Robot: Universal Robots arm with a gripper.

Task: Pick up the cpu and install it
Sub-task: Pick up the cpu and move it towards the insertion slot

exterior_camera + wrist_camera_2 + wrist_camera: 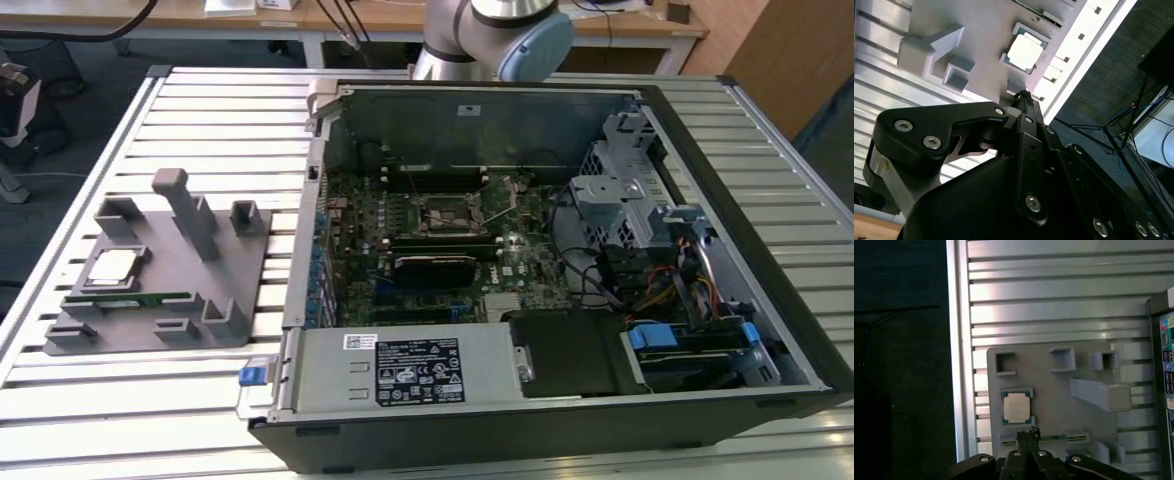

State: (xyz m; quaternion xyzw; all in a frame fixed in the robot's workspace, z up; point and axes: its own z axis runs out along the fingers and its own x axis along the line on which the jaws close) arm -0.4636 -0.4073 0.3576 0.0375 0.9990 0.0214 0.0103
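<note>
The cpu (111, 268) was seen lying flat, silver top upward, in a shallow square recess of a grey fixture plate (247, 270). The plate was laid on the slatted metal table (214, 120), at the exterior view's left of the opened computer case (534, 440) and apart from it. A narrow green memory stick (127, 298) was held in a slot of the same plate, just beside the cpu. An upright grey post (187, 210) and several small open-sided brackets were raised from the plate around them.

Inside the case, the motherboard's socket (445, 212) was seen with its frame near the middle of the board. The base of the arm (487, 35) was mounted behind the case.

In both wrist views the gripper (1029, 432) (1024, 96) was found above the fixture plate (1054, 390) (984, 30), with its fingers drawn together at the tips and nothing clamped between them. The cpu (1016, 407) (1025, 51) was shown just beyond those tips, in its recess and untouched. The memory stick (1054, 438) was partly covered by the fingers in the first wrist view. The fingertips were held well above the plate
</note>
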